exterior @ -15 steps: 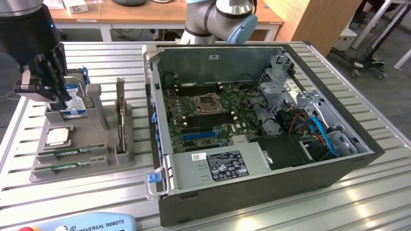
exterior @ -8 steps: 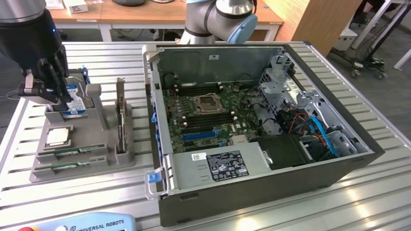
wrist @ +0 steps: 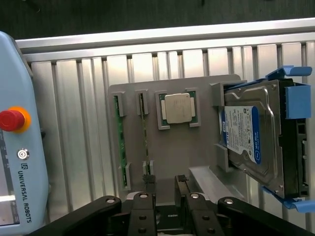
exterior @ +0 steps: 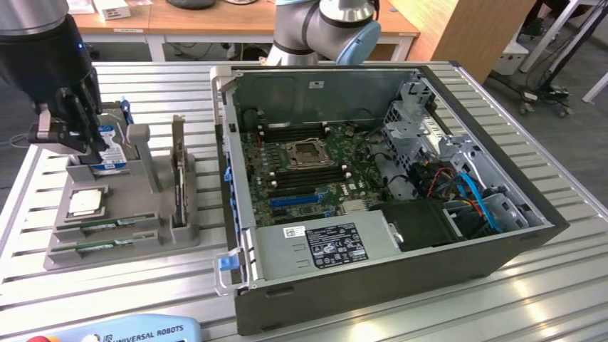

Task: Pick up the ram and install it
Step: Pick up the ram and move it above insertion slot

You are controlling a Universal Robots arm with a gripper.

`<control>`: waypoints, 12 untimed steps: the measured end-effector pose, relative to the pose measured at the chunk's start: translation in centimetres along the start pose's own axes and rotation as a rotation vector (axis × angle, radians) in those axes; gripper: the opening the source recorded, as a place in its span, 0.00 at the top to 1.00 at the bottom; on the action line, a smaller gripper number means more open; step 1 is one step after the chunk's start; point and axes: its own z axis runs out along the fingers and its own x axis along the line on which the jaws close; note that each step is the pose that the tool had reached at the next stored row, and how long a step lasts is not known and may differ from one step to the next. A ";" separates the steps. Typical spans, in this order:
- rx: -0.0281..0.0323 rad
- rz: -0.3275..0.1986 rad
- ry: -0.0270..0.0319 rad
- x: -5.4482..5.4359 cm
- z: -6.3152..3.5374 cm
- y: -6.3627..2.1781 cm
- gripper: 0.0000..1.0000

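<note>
One released claw (wrist: 165,191) near the ram (wrist: 143,130), beside "UNIVERSAL ROBOTS" pendant (wrist: 19,162).

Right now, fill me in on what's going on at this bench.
The robot arm's black tool hangs open and empty above the grey plastic parts holder. The long thin green ram stick lies in its slot there, untouched, with a second stick, a square silver processor and a blue-labelled hard drive. The open black computer case sits alongside.
</note>
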 end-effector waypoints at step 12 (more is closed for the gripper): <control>-0.0006 -0.037 0.0010 0.0 0.07 0.00 0.71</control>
